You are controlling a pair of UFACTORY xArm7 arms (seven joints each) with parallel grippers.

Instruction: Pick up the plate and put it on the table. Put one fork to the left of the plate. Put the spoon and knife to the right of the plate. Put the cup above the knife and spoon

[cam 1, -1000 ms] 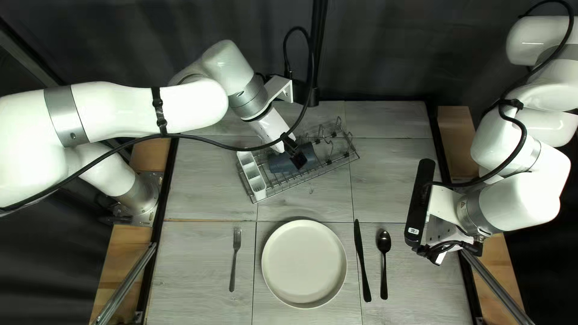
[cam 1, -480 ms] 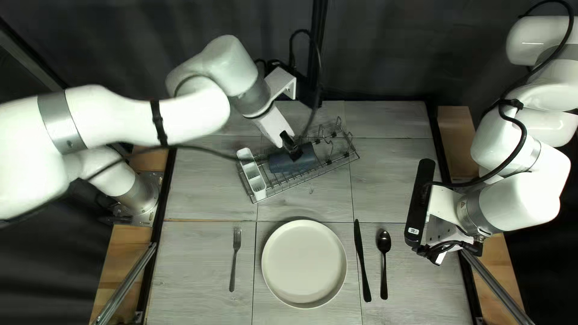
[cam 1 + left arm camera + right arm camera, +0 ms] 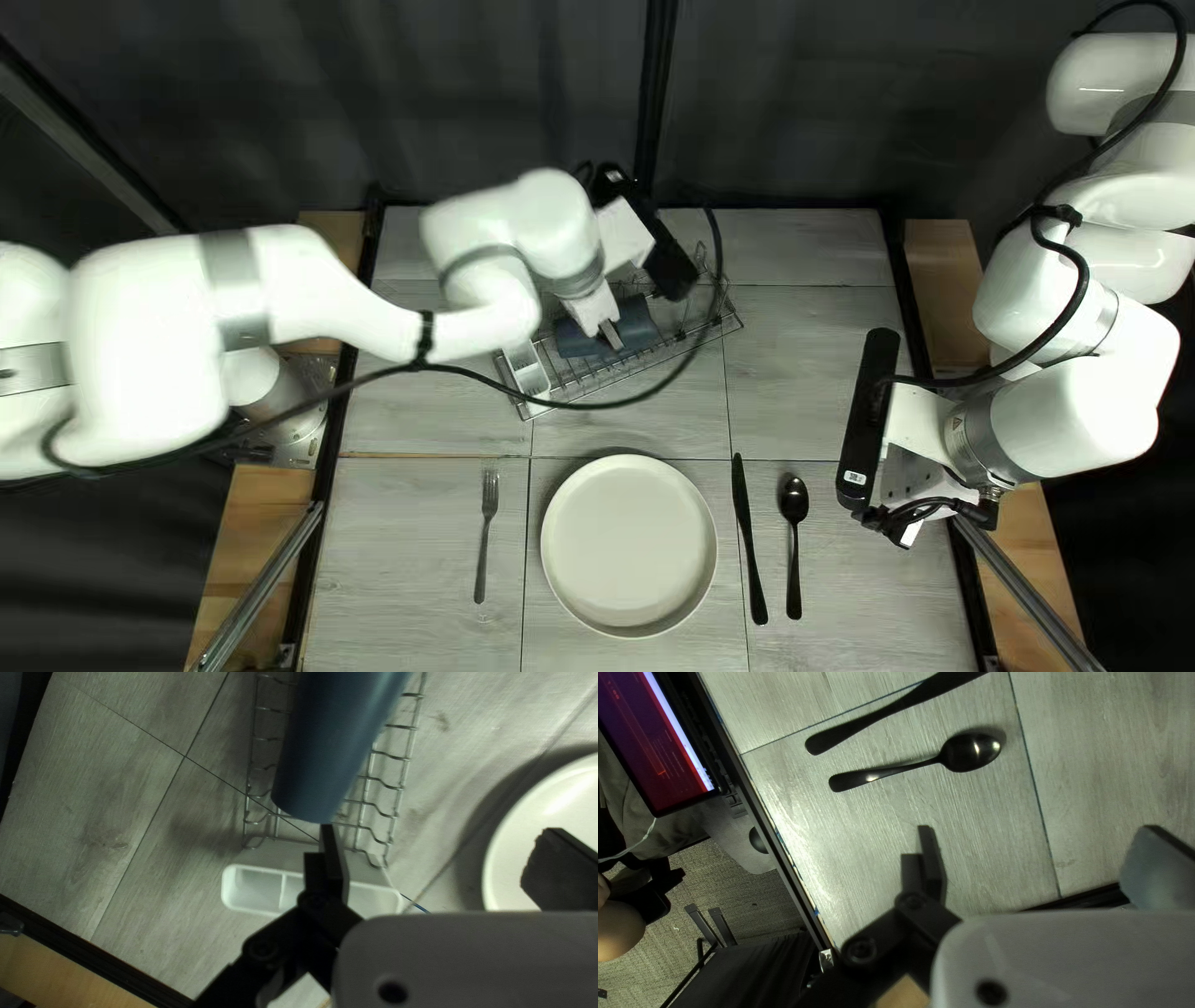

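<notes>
Two black fingers of the left gripper (image 3: pixel 613 334) stand wide apart; in the left wrist view one fingertip shows right by the end of the blue cup (image 3: pixel 637 326), and I cannot tell whether they touch. That same finger crosses the view of the white caddy (image 3: pixel 529 373), while the other shows against the plate (image 3: pixel 629 545). The left arm (image 3: pixel 324 299) reaches from the table's left side, its wrist over the wire rack (image 3: pixel 654 357) and its gripper pointing down at a slant. The cup lies on its side in the rack, next to the caddy at the rack's end. The right gripper (image 3: pixel 899 535) also has its fingers wide apart, over bare table, with the spoon (image 3: pixel 793 500) ahead of them. The right arm (image 3: pixel 1058 423) is folded at the table's right side, its wrist hanging beyond the spoon. On the near part of the table, the fork (image 3: pixel 487 535) lies left of the plate, the knife (image 3: pixel 748 541) just right of it, and the spoon right of the knife, bowl toward the far edge.
</notes>
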